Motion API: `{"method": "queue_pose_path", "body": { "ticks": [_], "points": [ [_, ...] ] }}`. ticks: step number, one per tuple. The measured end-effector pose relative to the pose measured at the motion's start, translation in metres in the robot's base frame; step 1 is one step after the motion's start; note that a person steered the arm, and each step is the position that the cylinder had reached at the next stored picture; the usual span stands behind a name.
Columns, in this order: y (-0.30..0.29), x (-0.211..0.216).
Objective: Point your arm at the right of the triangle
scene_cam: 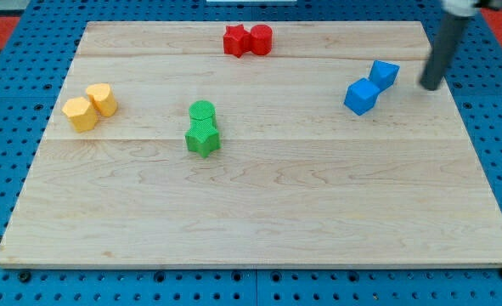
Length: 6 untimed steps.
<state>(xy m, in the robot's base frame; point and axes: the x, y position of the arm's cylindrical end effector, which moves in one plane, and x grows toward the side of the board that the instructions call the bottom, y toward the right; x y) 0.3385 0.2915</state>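
The rod comes down from the view's top right and my tip [430, 87] rests on the wooden board [259, 212] near its right edge. A small blue block that looks like the triangle [385, 74] lies just left of my tip, with a narrow gap between them. A blue cube [362, 96] touches that block on its lower left side.
A red star-like block [236, 40] and a rounder red block [262, 39] sit together at the top centre. Two yellow blocks [90, 106] sit at the left. A green round block [202, 111] stands above a green star [203, 138] left of centre.
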Motion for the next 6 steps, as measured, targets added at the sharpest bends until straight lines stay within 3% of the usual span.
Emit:
{"method": "queue_pose_path", "body": {
  "ticks": [1,3,4,6],
  "points": [
    [-0.024,-0.028],
    [-0.162,0.098],
    [-0.154,0.105],
    [-0.261,0.133]
  ]
}}
